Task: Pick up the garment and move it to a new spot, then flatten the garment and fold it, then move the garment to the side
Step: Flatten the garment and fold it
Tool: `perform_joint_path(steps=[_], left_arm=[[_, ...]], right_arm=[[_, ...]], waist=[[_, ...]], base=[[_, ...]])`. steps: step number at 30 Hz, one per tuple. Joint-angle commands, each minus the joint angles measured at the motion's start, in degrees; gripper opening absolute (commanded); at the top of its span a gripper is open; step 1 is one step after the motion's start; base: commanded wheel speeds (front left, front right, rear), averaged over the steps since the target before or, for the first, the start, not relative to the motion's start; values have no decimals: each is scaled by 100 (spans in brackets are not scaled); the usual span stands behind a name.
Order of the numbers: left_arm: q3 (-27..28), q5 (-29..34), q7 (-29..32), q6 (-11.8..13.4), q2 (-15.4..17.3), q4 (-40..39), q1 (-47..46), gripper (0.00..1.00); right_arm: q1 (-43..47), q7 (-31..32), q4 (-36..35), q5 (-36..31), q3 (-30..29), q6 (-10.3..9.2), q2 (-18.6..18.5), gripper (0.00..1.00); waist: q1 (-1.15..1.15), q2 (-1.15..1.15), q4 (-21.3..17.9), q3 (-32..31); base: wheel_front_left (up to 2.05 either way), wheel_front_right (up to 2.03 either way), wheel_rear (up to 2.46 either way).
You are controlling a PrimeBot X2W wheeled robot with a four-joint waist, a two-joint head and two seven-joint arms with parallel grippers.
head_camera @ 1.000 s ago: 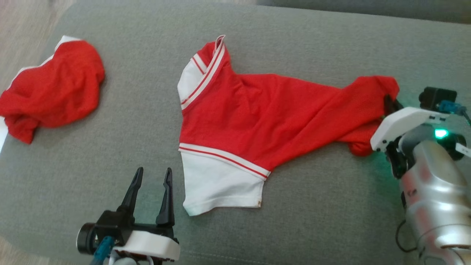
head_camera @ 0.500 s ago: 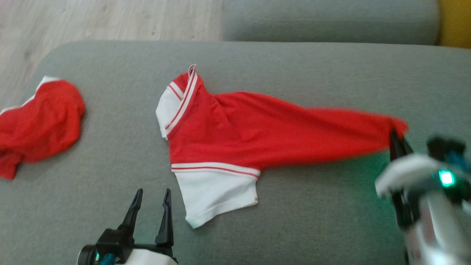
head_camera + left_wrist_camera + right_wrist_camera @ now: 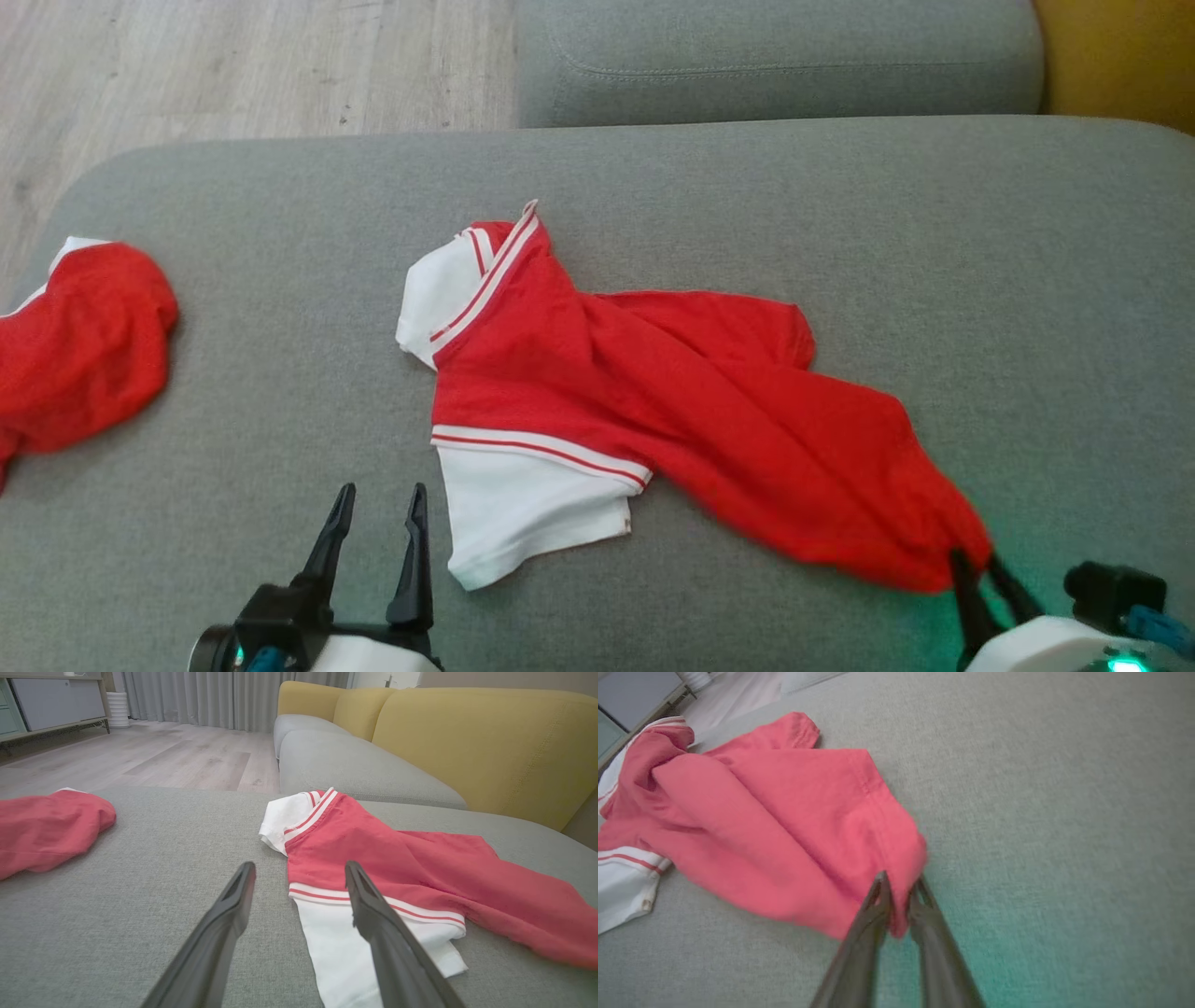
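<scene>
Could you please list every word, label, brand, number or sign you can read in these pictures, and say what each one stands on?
None: no words, numbers or signs can be read in any view.
The red and white garment shows only stripes, no print or tag.
The other red garment, the grey cushion and the yellow sofa back are plain.

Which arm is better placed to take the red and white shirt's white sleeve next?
Left: the open left gripper sits beside the white sleeve of the red and white shirt; the right gripper is at the red hem, cloth between its fingers.
</scene>
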Motion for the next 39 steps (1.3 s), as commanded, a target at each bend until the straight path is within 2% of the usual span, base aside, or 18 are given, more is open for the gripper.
perform_joint_path(steps=[1, 10, 14, 20, 27, 39], left_arm=[[200, -29, -43, 52, 110, -185, -130, 100], [200, -69, -41, 66, 112, -166, -135, 100], [188, -92, -34, 59, 104, -162, -147, 100], [133, -151, -1, 17, 54, -129, -154, 100], [119, -275, -8, -42, -32, 27, -97, 100], [221, -339, -39, -44, -104, 260, -50, 100]], right_arm=[[-134, -33, -272, -76, 114, 43, -54, 100], [-224, -286, -807, -442, -397, 43, -54, 100], [-454, -478, -1042, -561, -405, 43, -54, 100], [-774, -867, -1061, -705, -180, 43, -54, 100], [-855, -1300, -764, -800, 233, 43, -53, 100], [-850, -1600, -292, -783, 596, 43, -53, 100]], waist=[[0, 0, -13, -1], [0, 0, -57, -66], [0, 0, -34, -115], [0, 0, 57, -278], [0, 0, 179, -481], [0, 0, 235, -630]], base=[[0, 0, 0], [0, 0, 0], [0, 0, 0], [0, 0, 0], [0, 0, 0], [0, 0, 0]])
